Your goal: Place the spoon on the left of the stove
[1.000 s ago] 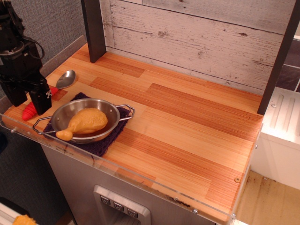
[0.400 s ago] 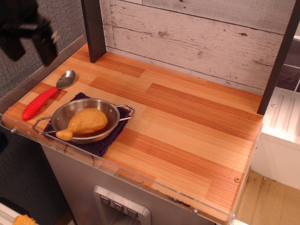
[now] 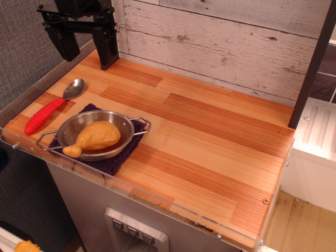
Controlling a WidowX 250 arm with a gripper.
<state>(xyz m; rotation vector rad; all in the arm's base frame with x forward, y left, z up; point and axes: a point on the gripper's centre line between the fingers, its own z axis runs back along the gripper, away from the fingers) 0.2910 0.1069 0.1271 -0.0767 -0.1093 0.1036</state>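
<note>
Pincer (image 3: pixel 86 50) top cropped, fingers spread.

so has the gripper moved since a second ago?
Yes. The gripper, open and empty, was low over the spoon handle; now it is up and back, toward the dark post.

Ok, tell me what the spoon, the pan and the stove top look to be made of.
Spoon: shiny metal bowl with reflections; red ribbed handle, probably plastic or rubber.
Pan: polished steel by its mirror-like rim, wire handles.
Stove top: striped wood planks with visible grain, possibly laminate.
</note>
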